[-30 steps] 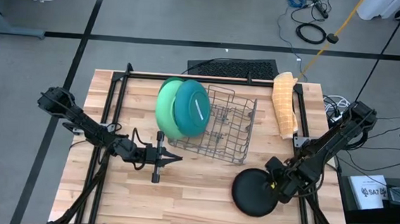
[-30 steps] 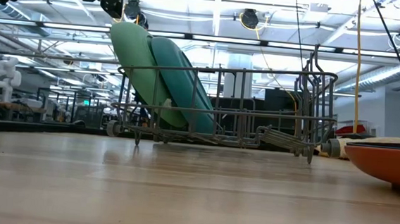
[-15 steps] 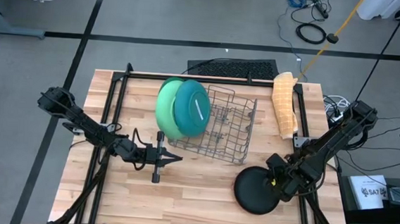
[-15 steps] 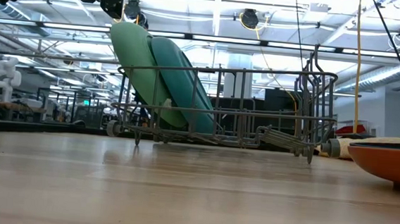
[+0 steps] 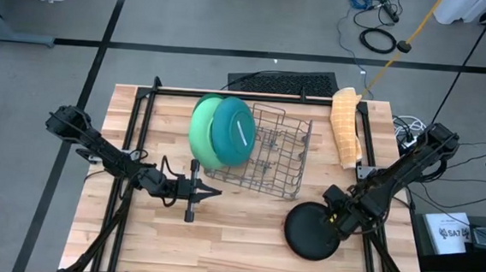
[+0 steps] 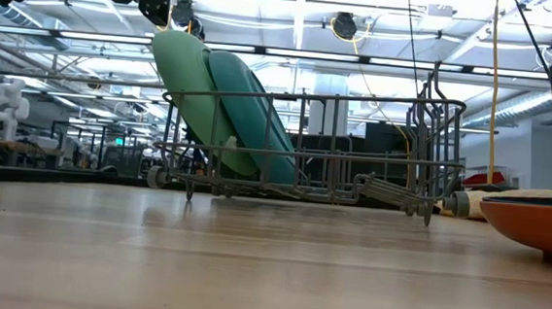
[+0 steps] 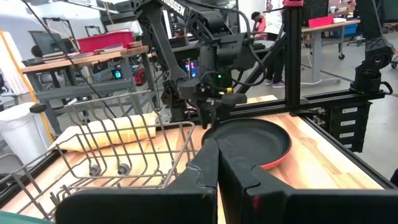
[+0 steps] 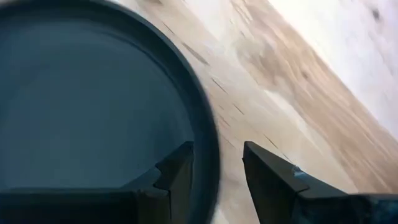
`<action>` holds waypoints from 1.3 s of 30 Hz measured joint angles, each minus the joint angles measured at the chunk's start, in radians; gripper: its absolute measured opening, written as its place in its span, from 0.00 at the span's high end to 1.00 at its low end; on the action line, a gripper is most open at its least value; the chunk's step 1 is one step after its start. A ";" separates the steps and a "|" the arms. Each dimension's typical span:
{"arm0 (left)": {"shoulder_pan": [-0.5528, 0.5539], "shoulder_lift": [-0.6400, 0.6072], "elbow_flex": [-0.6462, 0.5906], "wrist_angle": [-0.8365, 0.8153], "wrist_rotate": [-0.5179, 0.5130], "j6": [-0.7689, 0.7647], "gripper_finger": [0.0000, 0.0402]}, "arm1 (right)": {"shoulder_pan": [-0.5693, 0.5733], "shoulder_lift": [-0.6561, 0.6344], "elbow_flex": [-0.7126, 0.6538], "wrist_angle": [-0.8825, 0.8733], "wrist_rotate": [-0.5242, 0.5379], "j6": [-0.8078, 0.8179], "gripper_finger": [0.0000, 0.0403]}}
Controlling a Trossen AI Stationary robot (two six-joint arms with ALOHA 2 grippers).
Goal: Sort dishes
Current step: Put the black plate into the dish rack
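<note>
Since the earlier frames, only the right gripper (image 5: pixel 333 221) and the small plate (image 5: pixel 312 232) have shifted, edging slightly away from the near table edge toward the wire rack (image 5: pixel 269 152); the left arm and the racked plates lie as they did. Step in hand, by my judgement: pickup of the last unsorted dish. The small plate rests black face up, orange-red underside showing in the low view, on the wooden table (image 5: pixel 236 238) to the right of the rack and nearer the front edge. In the right wrist view the right gripper's fingers (image 8: pixel 180 171) stand apart astride the plate's rim, one inside and one outside, not yet clamped on it. The left gripper (image 5: pixel 193 192) waits with fingers together, just in front of the rack's left end. The next move appears to call for closing on the rim, lifting without letting the plate tip, then standing it upright in a free slot of the rack beside the others. Count: three plates, namely one light-green plate (image 5: pixel 200 131) and one teal plate (image 5: pixel 233 130) leaning together in the rack's left end, plus the small one; one rack; one folded yellow cloth (image 5: pixel 345 126) beyond the rack's right side.
</note>
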 joint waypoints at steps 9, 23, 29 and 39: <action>0.000 0.000 0.000 0.002 0.000 -0.005 1.00 | -0.002 0.000 -0.053 0.116 0.000 -0.021 0.68; 0.006 0.000 0.000 0.002 0.000 -0.007 1.00 | -0.002 -0.001 -0.092 0.289 -0.019 -0.047 0.97; 0.006 0.000 0.000 0.002 0.000 -0.007 1.00 | -0.002 0.000 -0.080 0.325 -0.020 -0.094 0.99; 0.006 0.000 0.000 0.002 0.000 -0.007 1.00 | -0.002 -0.001 0.020 0.270 0.027 -0.183 0.99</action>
